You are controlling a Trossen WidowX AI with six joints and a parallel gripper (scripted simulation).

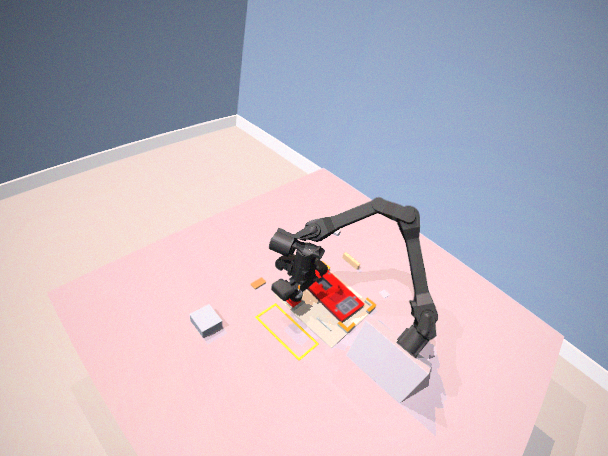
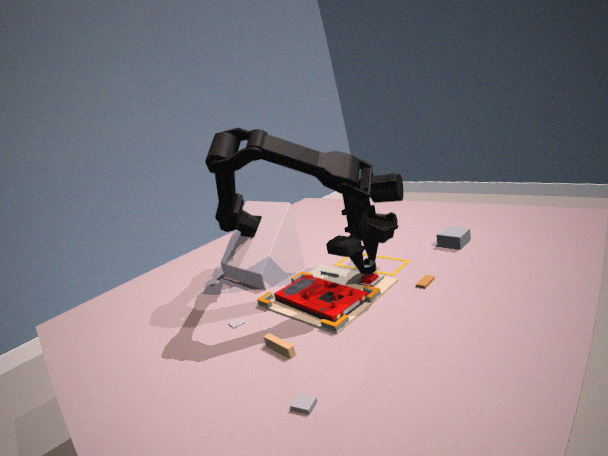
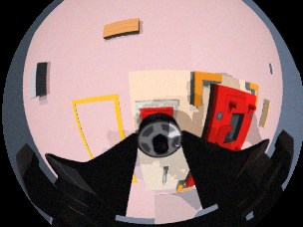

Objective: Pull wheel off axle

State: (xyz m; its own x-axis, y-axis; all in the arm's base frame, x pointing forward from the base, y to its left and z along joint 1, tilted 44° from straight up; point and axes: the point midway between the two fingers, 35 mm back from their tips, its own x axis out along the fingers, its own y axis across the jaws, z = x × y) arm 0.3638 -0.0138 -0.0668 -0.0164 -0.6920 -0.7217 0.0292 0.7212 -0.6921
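Note:
The wheel (image 3: 150,144) (image 2: 368,263) is a grey-and-black spoked disc. My gripper (image 1: 295,295) (image 2: 369,268) (image 3: 158,136) points down and is shut on it, one finger on each side. A dark round centre shows in the wheel; whether that is the axle or the hole is unclear, as is whether the wheel still sits on the axle. The red axle base (image 2: 370,278) (image 3: 156,111) is just below, on the cream board (image 1: 332,340) (image 3: 142,80). The marked area is a yellow outline (image 1: 300,358) (image 2: 409,261) (image 3: 96,99) on the table beside the board.
A red panel (image 1: 336,295) (image 2: 315,296) (image 3: 224,116) with raised pegs lies between orange corner brackets on the board. An orange block (image 1: 258,283) (image 2: 425,281) (image 3: 122,29) and a grey box (image 1: 206,320) (image 2: 453,237) stand beyond the board. A large pale wedge (image 1: 387,360) is near the arm's base.

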